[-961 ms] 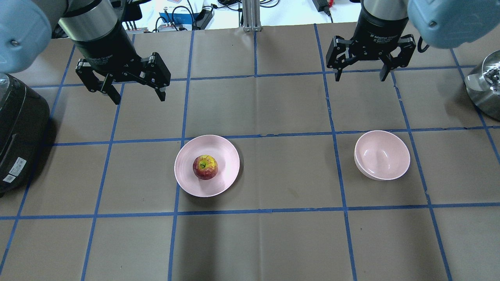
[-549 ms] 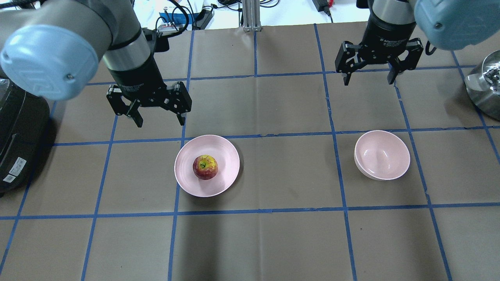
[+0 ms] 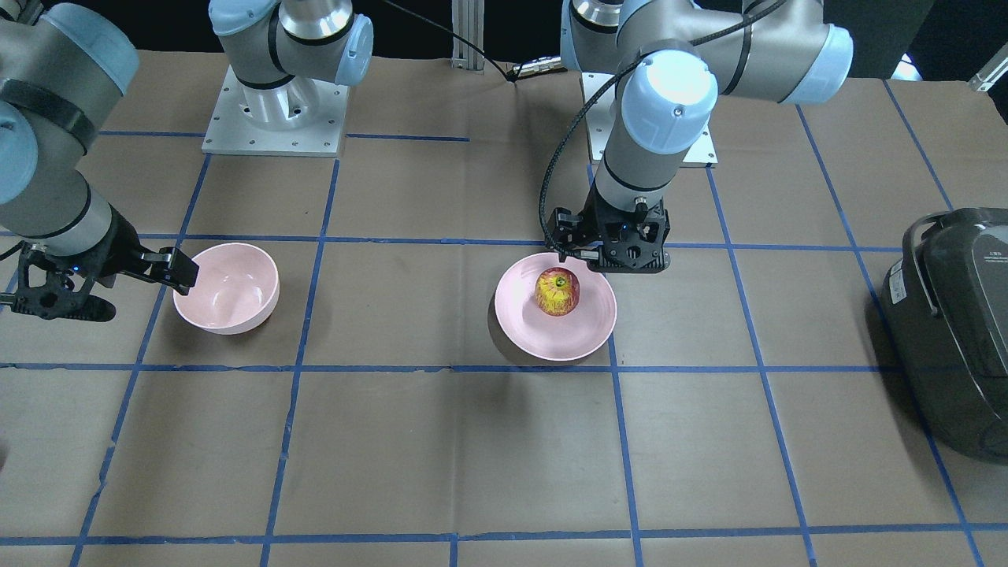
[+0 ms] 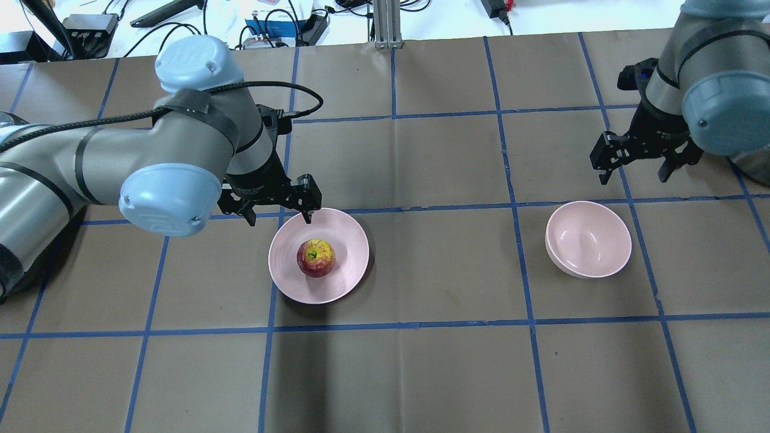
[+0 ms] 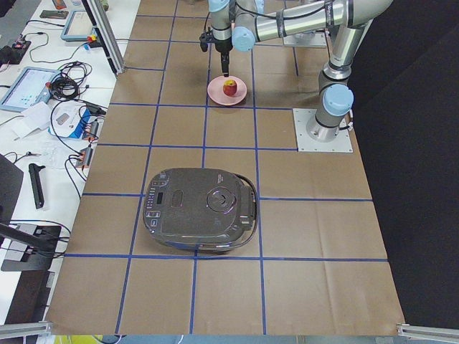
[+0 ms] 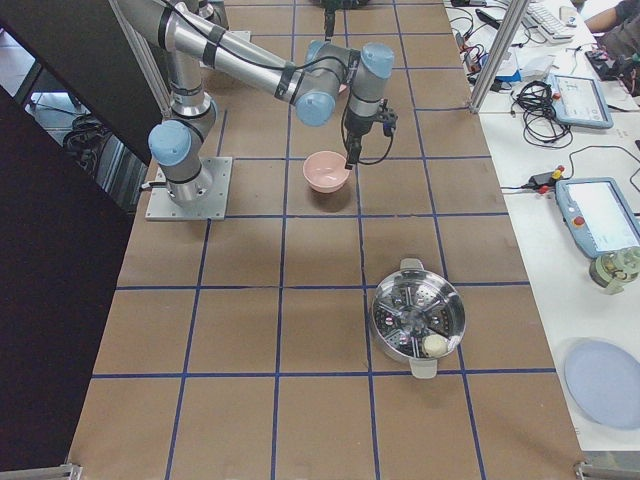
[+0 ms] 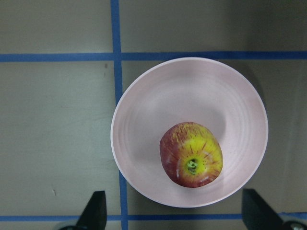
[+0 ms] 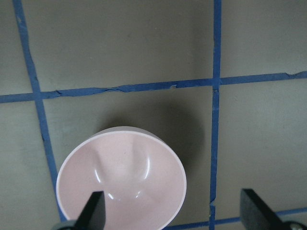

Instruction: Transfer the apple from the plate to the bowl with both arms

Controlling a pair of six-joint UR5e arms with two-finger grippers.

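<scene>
The apple (image 4: 316,257) sits upright, a little left of centre on the pink plate (image 4: 352,237). My left gripper (image 4: 280,219) is open and empty, hovering over the plate's upper-left rim in the overhead view, short of the apple. The left wrist view looks down on the apple (image 7: 192,154) and plate (image 7: 153,120), with both fingers (image 7: 94,211) spread at the bottom edge. The pink bowl (image 4: 588,239) stands empty to the right. My right gripper (image 4: 633,179) is open and empty, above and right of the bowl. The bowl (image 8: 122,177) also shows in the right wrist view.
A black rice cooker (image 3: 953,315) stands at the table's end on my left side. A steel steamer pot (image 6: 418,320) stands at the end on my right side. Brown paper with blue tape lines covers the table (image 4: 421,373).
My left gripper has moved down and right in the overhead view, to the plate's rim. My right gripper has moved right and lower, nearer the bowl. Both stay open; apple, plate and bowl are unmoved.
</scene>
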